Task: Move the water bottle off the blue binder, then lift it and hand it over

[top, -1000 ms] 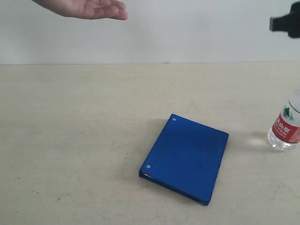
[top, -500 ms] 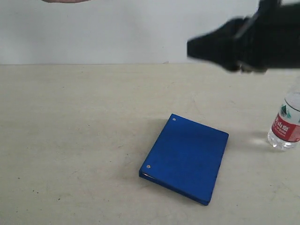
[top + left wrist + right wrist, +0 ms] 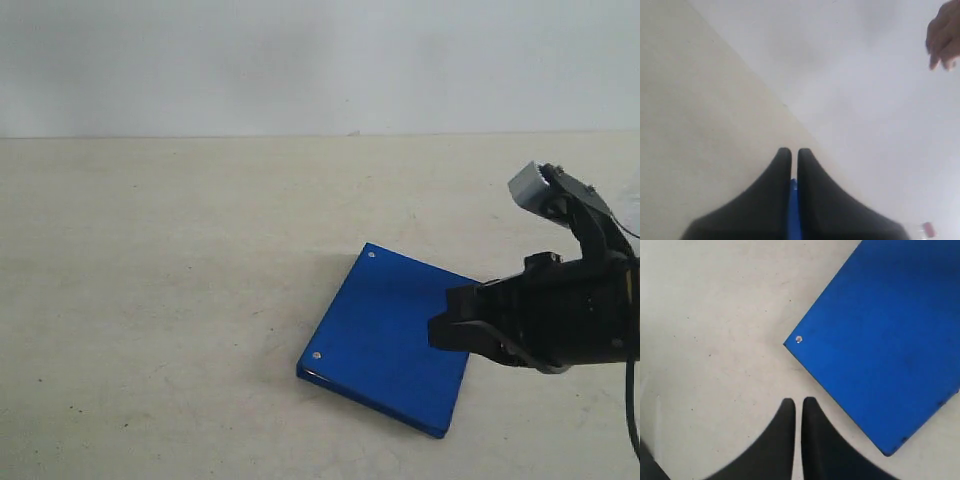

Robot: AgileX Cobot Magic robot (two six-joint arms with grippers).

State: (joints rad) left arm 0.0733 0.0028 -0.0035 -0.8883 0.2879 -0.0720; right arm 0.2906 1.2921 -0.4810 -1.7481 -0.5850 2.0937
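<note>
The blue binder (image 3: 385, 340) lies flat and shut on the table, its silver rivets toward the left. My right gripper (image 3: 440, 335) hangs low over the binder's right edge, pointing left. In the right wrist view its jaws (image 3: 798, 402) stand shut with nothing between them, over bare table just off the blue binder (image 3: 880, 340). The water bottle is hidden behind the right arm in the exterior view. My left gripper (image 3: 794, 152) is shut and empty, with a sliver of blue showing behind the narrow slit. A small reddish blur (image 3: 927, 229) is too faint to name.
The beige table (image 3: 150, 300) meets a white wall at the back. A person's hand (image 3: 942, 37) shows against the wall in the left wrist view only. A grey block (image 3: 528, 183) sits on top of the right arm.
The right arm has swung down from the upper right to low over the binder's right edge, covering the bottle. The person's hand has left the exterior view.
</note>
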